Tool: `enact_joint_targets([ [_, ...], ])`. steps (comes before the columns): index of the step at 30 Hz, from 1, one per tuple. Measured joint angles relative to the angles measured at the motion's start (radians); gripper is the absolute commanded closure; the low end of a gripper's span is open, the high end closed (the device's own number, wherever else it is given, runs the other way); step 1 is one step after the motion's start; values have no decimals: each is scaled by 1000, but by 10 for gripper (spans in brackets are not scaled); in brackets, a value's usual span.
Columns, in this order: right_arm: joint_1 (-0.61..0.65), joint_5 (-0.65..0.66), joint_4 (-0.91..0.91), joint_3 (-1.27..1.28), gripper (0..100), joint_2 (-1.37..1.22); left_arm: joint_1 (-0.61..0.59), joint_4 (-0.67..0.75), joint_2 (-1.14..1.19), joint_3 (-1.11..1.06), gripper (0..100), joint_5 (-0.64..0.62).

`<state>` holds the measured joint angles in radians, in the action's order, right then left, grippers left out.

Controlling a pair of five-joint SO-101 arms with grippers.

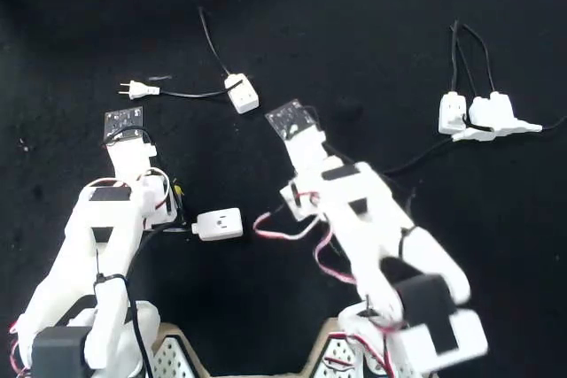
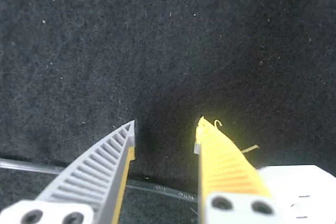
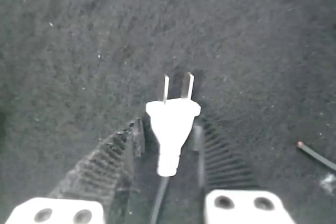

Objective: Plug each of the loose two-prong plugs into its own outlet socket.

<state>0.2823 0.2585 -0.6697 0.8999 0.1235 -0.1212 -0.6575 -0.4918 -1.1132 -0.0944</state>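
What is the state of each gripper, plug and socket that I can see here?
Left gripper: jaws open, empty.
Plug between the right jaws: prongs bare, not inserted.
Right gripper: jaws closing on it.
Loose plug: lying unplugged.
Near socket: nothing plugged in.
Middle socket: cannot tell.
Far-right sockets: cannot tell.

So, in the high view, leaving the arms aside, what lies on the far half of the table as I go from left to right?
loose two-prong plug → white outlet socket on the same cable → white outlet block → second white block right beside it
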Motion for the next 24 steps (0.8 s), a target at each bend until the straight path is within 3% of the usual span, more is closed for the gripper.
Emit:
enact_joint_targets([
  [5, -11, 2, -98, -117, 909, -87, 0, 0, 0, 0, 809, 0],
  [10, -11, 2, -115, -115, 980, -68, 0, 0, 0, 0, 809, 0],
  [24, 97, 0, -81, 160, 973, 370, 0, 0, 0, 0, 809, 0],
])
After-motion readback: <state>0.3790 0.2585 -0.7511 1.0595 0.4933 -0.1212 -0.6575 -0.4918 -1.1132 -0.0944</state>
